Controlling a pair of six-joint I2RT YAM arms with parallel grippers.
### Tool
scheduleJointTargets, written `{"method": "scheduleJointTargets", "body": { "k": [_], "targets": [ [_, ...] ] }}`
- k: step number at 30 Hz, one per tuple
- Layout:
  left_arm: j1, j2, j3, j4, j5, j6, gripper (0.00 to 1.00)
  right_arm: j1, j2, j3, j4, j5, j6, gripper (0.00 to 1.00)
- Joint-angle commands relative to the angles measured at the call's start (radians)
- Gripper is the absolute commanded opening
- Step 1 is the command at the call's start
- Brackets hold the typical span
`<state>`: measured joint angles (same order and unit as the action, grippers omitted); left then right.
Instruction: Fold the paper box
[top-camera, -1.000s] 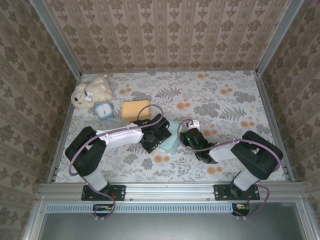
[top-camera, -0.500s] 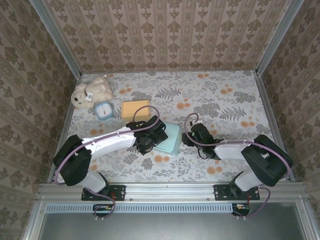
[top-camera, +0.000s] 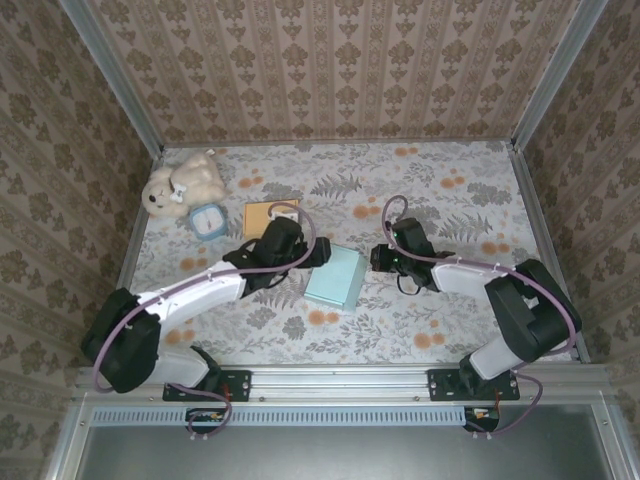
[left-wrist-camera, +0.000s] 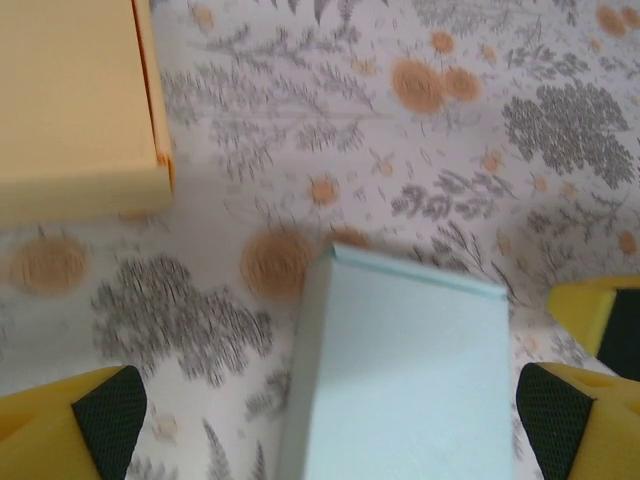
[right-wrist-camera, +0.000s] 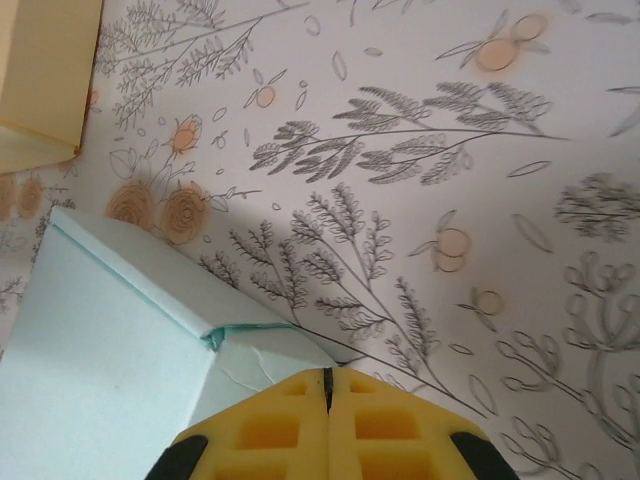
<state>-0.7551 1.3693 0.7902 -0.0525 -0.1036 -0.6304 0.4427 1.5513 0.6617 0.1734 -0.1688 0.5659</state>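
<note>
Pale-blue paper box lies near orange box, on its right and nearer to arm bases, not touching. Left gripper between orange box and paper box: fingers spread wide, empty, raised well above table. Right gripper on paper box side away from orange box: fingers pressed together, holding nothing, just beside loose corner flap. Risks: push there skids light box toward orange box, or creases flap instead of tucking; hard left squeeze dents walls.

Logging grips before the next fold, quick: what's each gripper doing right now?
Left gripper: open, holding nothing.
Right gripper: closed, nothing visible between its fingers.
</note>
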Motion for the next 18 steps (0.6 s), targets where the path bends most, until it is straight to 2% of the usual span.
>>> {"method": "scheduleJointTargets", "body": {
  "k": [1,18],
  "targets": [
    [0.042,0.059,0.031,0.090,0.124,0.147,0.98,-0.008,0.060,0.055,-0.057,-0.079,0.019,0.00],
    [0.035,0.300,0.057,0.233,0.216,0.085,0.96,-0.019,0.179,0.084,-0.034,-0.106,0.011,0.00]
  ]
}}
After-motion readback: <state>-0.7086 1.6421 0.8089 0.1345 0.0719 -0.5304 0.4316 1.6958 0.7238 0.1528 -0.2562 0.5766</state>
